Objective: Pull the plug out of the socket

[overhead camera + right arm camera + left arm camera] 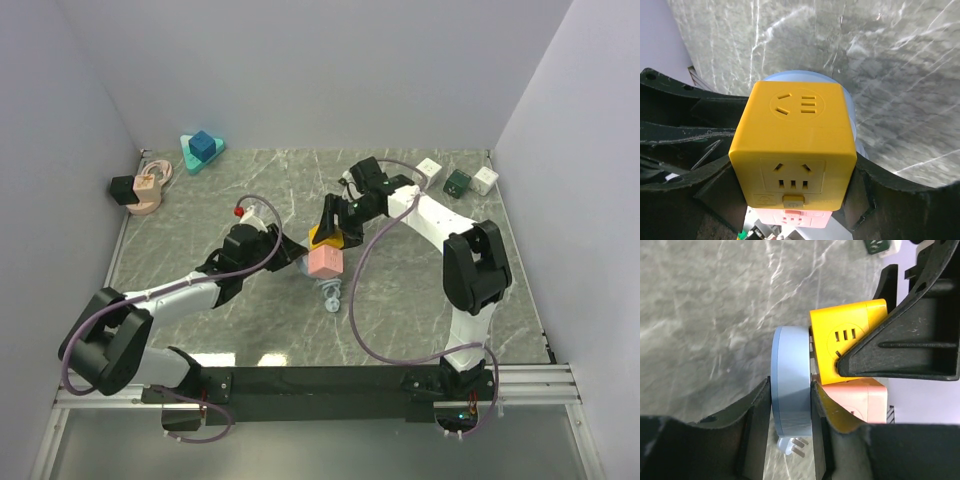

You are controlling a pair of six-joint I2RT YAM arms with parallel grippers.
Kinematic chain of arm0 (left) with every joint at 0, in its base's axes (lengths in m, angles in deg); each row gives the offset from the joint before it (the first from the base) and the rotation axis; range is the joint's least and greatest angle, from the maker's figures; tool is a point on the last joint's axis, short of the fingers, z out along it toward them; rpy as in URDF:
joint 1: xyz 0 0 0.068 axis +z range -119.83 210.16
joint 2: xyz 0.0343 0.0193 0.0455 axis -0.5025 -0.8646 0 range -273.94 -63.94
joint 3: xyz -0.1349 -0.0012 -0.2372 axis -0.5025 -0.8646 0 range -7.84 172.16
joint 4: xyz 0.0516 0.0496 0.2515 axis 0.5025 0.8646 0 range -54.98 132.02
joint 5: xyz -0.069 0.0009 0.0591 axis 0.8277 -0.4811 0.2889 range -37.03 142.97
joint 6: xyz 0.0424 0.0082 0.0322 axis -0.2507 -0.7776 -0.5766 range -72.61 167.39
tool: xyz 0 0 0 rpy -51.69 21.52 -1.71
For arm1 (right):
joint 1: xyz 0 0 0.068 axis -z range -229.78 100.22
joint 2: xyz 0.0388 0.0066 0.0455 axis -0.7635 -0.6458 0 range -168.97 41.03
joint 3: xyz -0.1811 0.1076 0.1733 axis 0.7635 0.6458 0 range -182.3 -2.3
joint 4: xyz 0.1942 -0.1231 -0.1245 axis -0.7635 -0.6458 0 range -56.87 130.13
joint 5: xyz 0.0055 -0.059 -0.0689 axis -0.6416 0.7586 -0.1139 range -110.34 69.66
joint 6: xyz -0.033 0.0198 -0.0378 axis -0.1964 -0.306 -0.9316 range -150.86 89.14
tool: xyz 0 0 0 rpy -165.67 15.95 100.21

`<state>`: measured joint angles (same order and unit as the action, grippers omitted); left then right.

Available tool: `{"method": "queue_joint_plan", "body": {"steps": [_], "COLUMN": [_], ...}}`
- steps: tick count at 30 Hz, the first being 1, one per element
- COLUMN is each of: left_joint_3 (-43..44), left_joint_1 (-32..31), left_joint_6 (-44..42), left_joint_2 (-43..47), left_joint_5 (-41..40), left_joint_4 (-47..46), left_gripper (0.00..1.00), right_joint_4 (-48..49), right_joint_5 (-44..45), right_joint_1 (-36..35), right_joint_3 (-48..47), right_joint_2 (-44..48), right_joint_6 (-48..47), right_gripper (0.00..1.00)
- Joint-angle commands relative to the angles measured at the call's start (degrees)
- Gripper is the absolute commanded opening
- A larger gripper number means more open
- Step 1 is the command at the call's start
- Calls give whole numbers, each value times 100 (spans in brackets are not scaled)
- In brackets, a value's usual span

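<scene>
Both holds on: my L gripper (pixel 789 415) clamps the pale-blue round plastic socket (pixel 790 365), R gripper (pixel 792 192) pinches the yellow plastic plug cube (pixel 795 135); nxt, pull straight apart.

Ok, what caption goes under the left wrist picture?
Left end effector clamps the blue socket stuck on the yellow plug cube.

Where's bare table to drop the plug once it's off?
Back middle, between the teal block and the white cubes, is bare; so is the near right, beside the right arm. Centre is crowded: left pincer on the socket, right pincer on the yellow cube. Back corners are cluttered.
</scene>
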<state>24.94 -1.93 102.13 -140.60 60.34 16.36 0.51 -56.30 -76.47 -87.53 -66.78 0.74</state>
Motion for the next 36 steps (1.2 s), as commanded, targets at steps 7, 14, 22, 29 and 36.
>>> {"method": "queue_joint_plan", "body": {"steps": [7,14,22,29,36], "left_joint_3": [-45,756,634,660,906], "left_joint_1": [151,160,160,169,160], "left_joint_6": [-271,-323,-245,-148,-122], "left_joint_2": [-200,-191,-121,178,406], "left_joint_5": [-289,-351,-316,-184,115], "left_joint_4": [1452,1838,1778,1672,1523], "left_gripper": [1,1,1,0,1], "right_joint_4": [1482,1360,528,770,1369], "right_joint_5": [720,2268,-282,1553,2847], "right_joint_1": [-238,-917,1174,2150,2635], "right_joint_3": [744,955,79,163,60], "right_joint_2": [1261,1710,1300,991,-71], "right_joint_6": [1278,1640,253,845,1516], "right_gripper": [0,0,0,0,0]}}
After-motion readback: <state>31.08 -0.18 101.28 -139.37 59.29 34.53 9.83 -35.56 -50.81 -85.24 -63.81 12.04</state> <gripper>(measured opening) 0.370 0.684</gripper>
